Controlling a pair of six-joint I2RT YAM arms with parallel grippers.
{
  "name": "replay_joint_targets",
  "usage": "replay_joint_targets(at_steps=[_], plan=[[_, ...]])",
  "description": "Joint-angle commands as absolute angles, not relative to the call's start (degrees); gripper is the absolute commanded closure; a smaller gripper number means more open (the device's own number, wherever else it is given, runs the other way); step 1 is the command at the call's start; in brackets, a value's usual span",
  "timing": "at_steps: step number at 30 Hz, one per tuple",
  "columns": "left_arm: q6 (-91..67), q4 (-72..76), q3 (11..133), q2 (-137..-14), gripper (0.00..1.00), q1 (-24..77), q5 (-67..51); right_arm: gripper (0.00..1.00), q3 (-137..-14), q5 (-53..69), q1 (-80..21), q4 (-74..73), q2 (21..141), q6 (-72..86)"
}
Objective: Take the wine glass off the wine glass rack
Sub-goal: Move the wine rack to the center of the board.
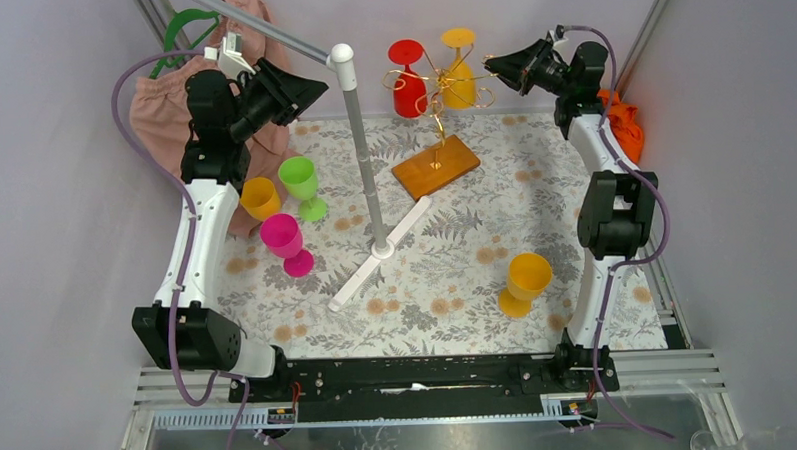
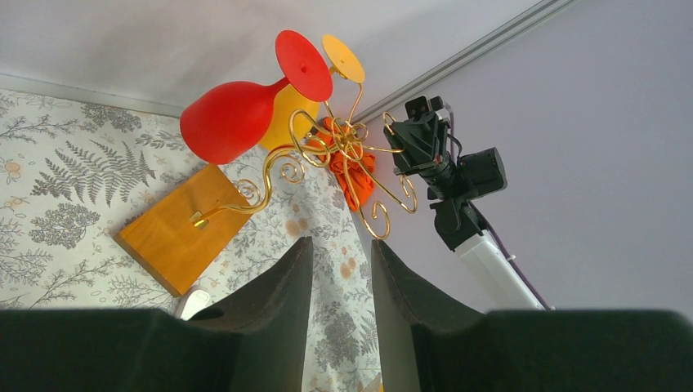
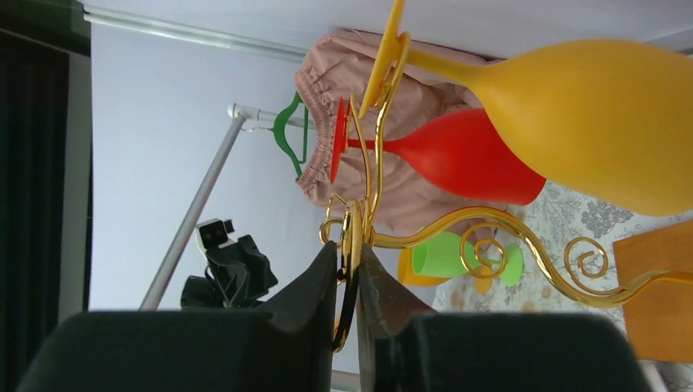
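Observation:
The wine glass rack (image 1: 440, 95) is gold wire on an orange-brown wooden base (image 1: 435, 166) at the back of the table. A red wine glass (image 1: 408, 85) and a yellow wine glass (image 1: 458, 73) hang upside down from it. My right gripper (image 1: 491, 64) is shut on a gold scroll arm of the rack (image 3: 490, 224), the wire pinched between its fingertips (image 3: 327, 263); the yellow glass (image 3: 596, 114) and red glass (image 3: 474, 163) hang just beyond. My left gripper (image 2: 342, 245) is open and empty, held high, apart from the rack (image 2: 343, 151) and the red glass (image 2: 225, 121).
A tall white-and-grey pole stand (image 1: 373, 186) with a white cross foot stands mid-table. Green (image 1: 299, 178), orange (image 1: 260, 198) and pink (image 1: 283, 236) glasses stand at the left; another yellow glass (image 1: 525, 281) at the front right. A pink garment (image 1: 160, 103) hangs back left; an orange cloth (image 1: 623, 122) lies right.

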State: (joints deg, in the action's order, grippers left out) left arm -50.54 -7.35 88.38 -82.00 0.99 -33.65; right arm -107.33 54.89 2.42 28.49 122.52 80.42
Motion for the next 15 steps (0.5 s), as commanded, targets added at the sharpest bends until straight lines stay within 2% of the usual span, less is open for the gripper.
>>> replay_joint_targets(at_steps=[1, 6, 15], plan=[[-49.3, -6.5, 88.3, -81.0, 0.61, 1.2, -34.4, 0.89, -105.6, 54.6, 1.9, 30.2, 119.5, 79.9], [-49.1, -7.0, 88.5, -80.4, 0.61, 1.2, -34.4, 1.0, -104.4, 52.6, 1.8, 24.1, 117.1, 78.1], [-49.4, -7.4, 89.3, -80.6, 0.61, 1.2, -35.0, 1.0, -103.3, 46.2, 2.1, 10.3, 110.4, 71.5]])
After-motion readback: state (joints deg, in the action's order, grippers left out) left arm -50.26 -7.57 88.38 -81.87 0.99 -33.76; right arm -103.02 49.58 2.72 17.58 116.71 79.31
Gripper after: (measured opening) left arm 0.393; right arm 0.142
